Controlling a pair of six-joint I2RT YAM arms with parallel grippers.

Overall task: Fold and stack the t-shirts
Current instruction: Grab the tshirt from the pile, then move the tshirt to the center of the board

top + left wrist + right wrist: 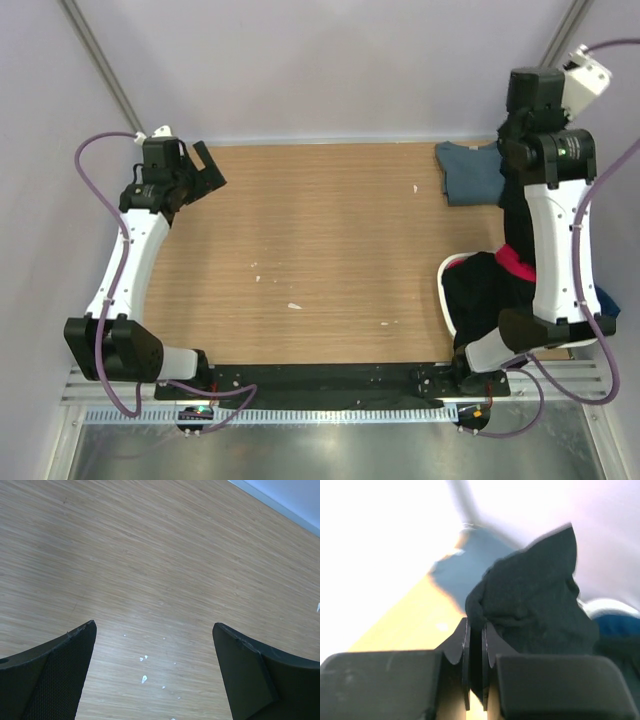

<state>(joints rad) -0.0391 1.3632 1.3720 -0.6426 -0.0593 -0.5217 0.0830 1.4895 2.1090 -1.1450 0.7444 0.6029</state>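
Black, magenta-red and blue cloth sits in a heap (480,295) at the near right tabletop (320,230) edge. My right jaws pinch a black t-shirt (535,605), raised, I judge, to pull it free. The left jaws gape idle. Farther off, the slate-blue shirt (470,170) lies flat, probably the stack's base.

The worktop (320,250) is light brown with a fine straight wood grain and scattered white flecks (294,305). At two o'clock lies a slate-blue t-shirt (470,172); at four o'clock a black t-shirt (485,295) is heaped with a magenta-red t-shirt (515,262) and a sliver of a blue t-shirt (607,303). The left arm (130,250) and right arm (555,240) are white with black joints and purple cables (95,150), and the left gripper (154,625) and right gripper (475,630) are black.
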